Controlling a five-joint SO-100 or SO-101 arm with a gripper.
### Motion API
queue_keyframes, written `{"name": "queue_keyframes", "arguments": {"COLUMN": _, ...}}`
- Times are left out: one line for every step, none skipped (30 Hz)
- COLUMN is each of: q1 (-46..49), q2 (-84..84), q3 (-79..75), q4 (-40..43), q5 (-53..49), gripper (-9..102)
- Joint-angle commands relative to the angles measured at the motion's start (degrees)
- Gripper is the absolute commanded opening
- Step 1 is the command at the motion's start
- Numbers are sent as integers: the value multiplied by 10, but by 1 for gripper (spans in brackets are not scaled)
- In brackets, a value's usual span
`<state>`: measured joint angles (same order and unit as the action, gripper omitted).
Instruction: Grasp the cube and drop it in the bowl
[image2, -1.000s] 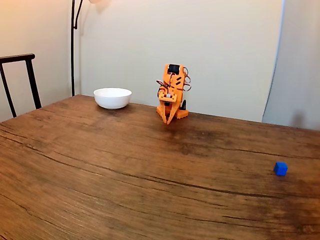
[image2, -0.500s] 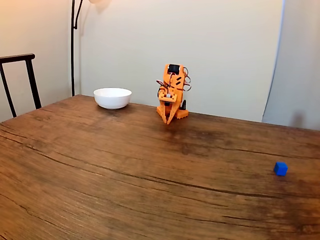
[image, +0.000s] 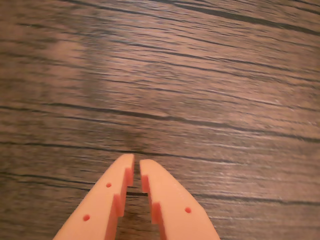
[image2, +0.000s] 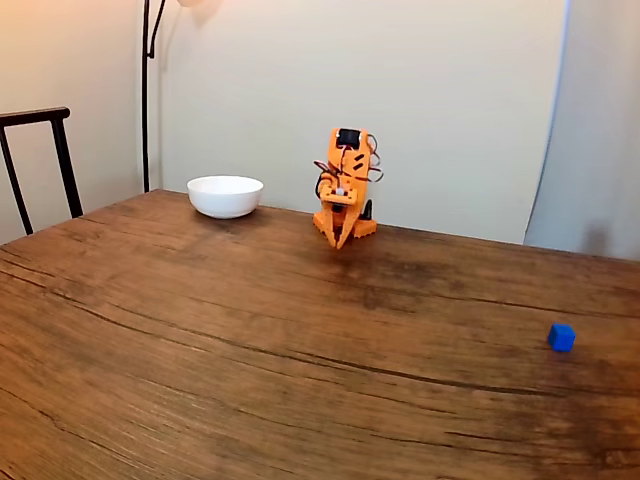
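My end effector (image: 136, 163) is nearly closed, only a thin slit between the tips, holding nothing, pointing down at bare wood grain in the wrist view. In the fixed view it (image2: 341, 240) hangs folded in close to my base at the far edge of the surface (image2: 250, 360). The cube (image2: 561, 337) sits well apart from me, out toward the near right of the fixed view, alone on the wood, nothing touching it. Main risk as I judge it: it's a long reach near the limit of my extension, so I may come in at a shallow angle and nudge the cube instead of straddling it. It's small and probably light, so any contact from one tip would likely skid it across the smooth wood, maybe further out of range. Second risk: if I arrive with the tips this narrow I'll land on top of it or push it, so I need to spread them before descending. Third: the wrist view gives me only wood right now, so alignment depends on the cube coming into frame late in the approach. The bowl (image2: 225, 195) is at the far left of the fixed view, beside my base and well away from the cube. From this angle I can't see its floor, so I can't tell if anything is in it.
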<state>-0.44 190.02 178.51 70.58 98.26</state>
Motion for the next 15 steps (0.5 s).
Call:
{"name": "queue_keyframes", "arguments": {"q1": -11, "q2": 4, "q3": -3, "q4": -35, "q5": -4, "gripper": -1}}
{"name": "queue_keyframes", "arguments": {"q1": -11, "q2": 4, "q3": -3, "q4": -47, "q5": -4, "gripper": -1}}
{"name": "queue_keyframes", "arguments": {"q1": -17, "q2": 4, "q3": -3, "q4": -56, "q5": -4, "gripper": 0}}
{"name": "queue_keyframes", "arguments": {"q1": -19, "q2": 4, "q3": -3, "q4": -62, "q5": -4, "gripper": 0}}
{"name": "queue_keyframes", "arguments": {"q1": -29, "q2": 4, "q3": -3, "q4": -67, "q5": -4, "gripper": 0}}
{"name": "queue_keyframes", "arguments": {"q1": -43, "q2": 4, "q3": -4, "q4": -71, "q5": -4, "gripper": 0}}
{"name": "queue_keyframes", "arguments": {"q1": -58, "q2": 4, "q3": -5, "q4": -81, "q5": -4, "gripper": 0}}
{"name": "queue_keyframes", "arguments": {"q1": -74, "q2": 4, "q3": -5, "q4": -94, "q5": -5, "gripper": 0}}
{"name": "queue_keyframes", "arguments": {"q1": -89, "q2": 4, "q3": -6, "q4": -109, "q5": -10, "gripper": 0}}
{"name": "queue_keyframes", "arguments": {"q1": -104, "q2": 4, "q3": -6, "q4": -123, "q5": -20, "gripper": 0}}
{"name": "queue_keyframes", "arguments": {"q1": -116, "q2": 4, "q3": -6, "q4": -134, "q5": -31, "gripper": 0}}
{"name": "queue_keyframes", "arguments": {"q1": -128, "q2": 4, "q3": -6, "q4": -142, "q5": -42, "gripper": 0}}
{"name": "queue_keyframes", "arguments": {"q1": -142, "q2": 4, "q3": -6, "q4": -148, "q5": -53, "gripper": 0}}
{"name": "queue_keyframes", "arguments": {"q1": -156, "q2": 4, "q3": -7, "q4": -156, "q5": -62, "gripper": 0}}
{"name": "queue_keyframes", "arguments": {"q1": -173, "q2": 4, "q3": -10, "q4": -165, "q5": -69, "gripper": 0}}
